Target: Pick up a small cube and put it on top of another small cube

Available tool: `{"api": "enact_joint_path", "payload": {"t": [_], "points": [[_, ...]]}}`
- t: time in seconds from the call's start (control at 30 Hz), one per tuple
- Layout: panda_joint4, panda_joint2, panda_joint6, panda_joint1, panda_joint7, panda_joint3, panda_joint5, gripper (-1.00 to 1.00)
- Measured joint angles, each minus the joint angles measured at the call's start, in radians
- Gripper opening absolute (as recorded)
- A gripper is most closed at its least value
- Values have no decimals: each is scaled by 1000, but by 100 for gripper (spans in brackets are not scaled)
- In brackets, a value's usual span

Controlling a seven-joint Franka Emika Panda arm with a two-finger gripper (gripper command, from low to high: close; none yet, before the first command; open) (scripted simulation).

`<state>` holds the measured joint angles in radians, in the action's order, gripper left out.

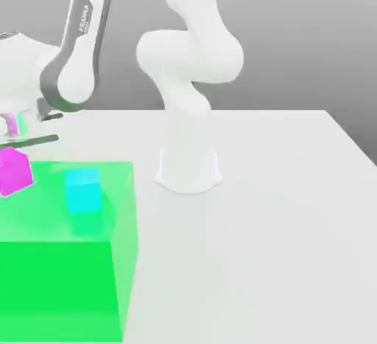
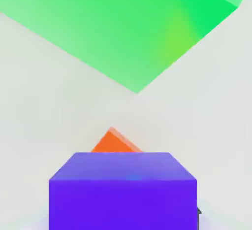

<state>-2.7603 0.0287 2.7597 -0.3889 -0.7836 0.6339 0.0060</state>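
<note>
1. Purple cube [image 2: 123, 192] sits closest to my hand camera, right under the lens, which reads as my claw pinching it; my fingers are pressed in as far as they go on its sides.
2. Beyond the cube, an orange corner [image 2: 115, 143] pokes out behind it, and past that lies the green block [image 2: 123, 32] on the white table [image 1: 294, 225].
3. From the exterior view, my hand [image 1: 18, 125] hangs just above the pink cube [image 1: 15, 172], which sits at the green block's far edge; a cyan cube [image 1: 82, 190] shows beside it, on top of the block.
4. I judge this to be the carry step: cube in the grip, not yet set down.
5. Next I must line the purple cube squarely over the pink one, lower until they touch, then let go. Whether I am already centred over it I cannot tell, since my hand is cut off at the frame edge.
</note>
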Motion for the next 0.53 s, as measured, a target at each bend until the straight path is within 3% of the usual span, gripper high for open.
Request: {"api": "enact_joint_path", "payload": {"t": [0.53], "points": [[11,-175,105,-17,-212,-86,293,-100]]}}
